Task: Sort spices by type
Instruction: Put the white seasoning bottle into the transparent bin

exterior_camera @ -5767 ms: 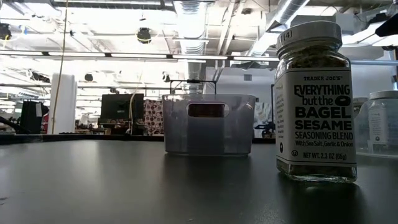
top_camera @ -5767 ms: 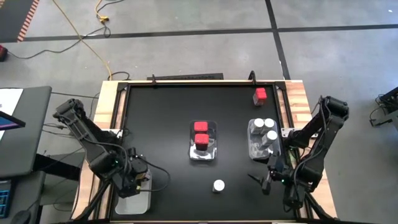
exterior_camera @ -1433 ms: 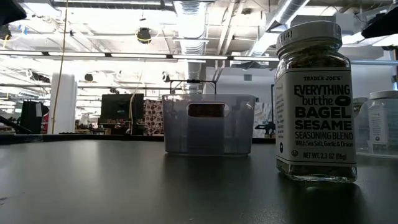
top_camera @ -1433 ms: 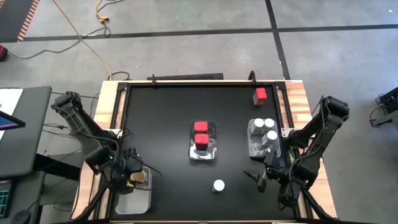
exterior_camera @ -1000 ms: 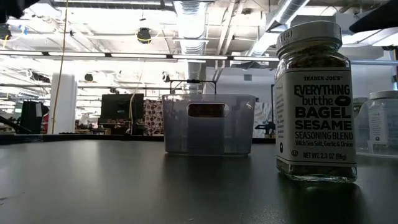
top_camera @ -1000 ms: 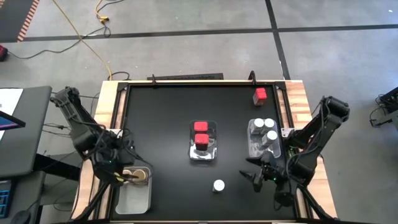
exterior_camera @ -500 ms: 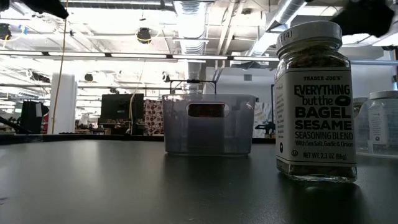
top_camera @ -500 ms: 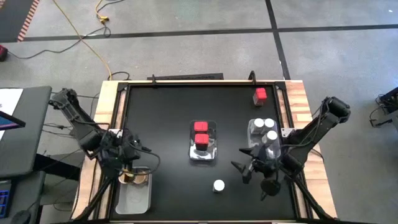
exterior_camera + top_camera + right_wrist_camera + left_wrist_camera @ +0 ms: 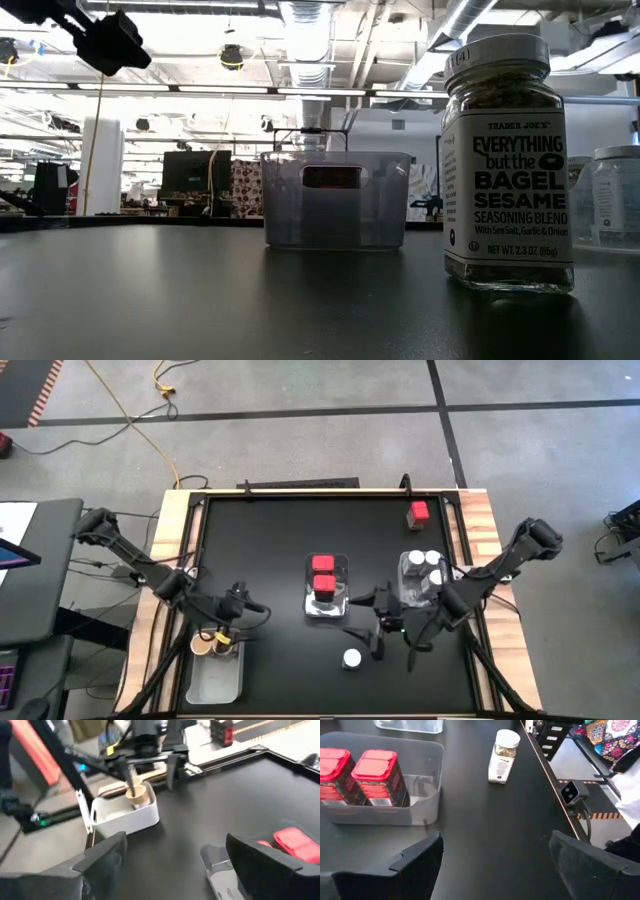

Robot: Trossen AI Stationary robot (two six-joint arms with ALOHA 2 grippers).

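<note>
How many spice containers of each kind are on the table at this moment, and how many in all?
Red square-topped containers: 3
White-lidded jars: 4
Tan-topped jars: 2 that can be made out; more may be hidden
Total: 9 visible

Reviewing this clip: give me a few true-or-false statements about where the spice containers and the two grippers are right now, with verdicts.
1. The middle bin holds two red-topped containers. True.
2. A white-lidded jar stands alone on the table, outside any bin. True.
3. The right gripper is closed on that lone jar. False: it is open, near the jar, holding nothing.
4. The red-topped container at the table's far right corner is inside a bin. False: it stands on the bare table.
5. The left gripper is open and empty. True.
6. The right-hand bin holds brown-topped jars. False: it holds white-lidded jars.
</note>
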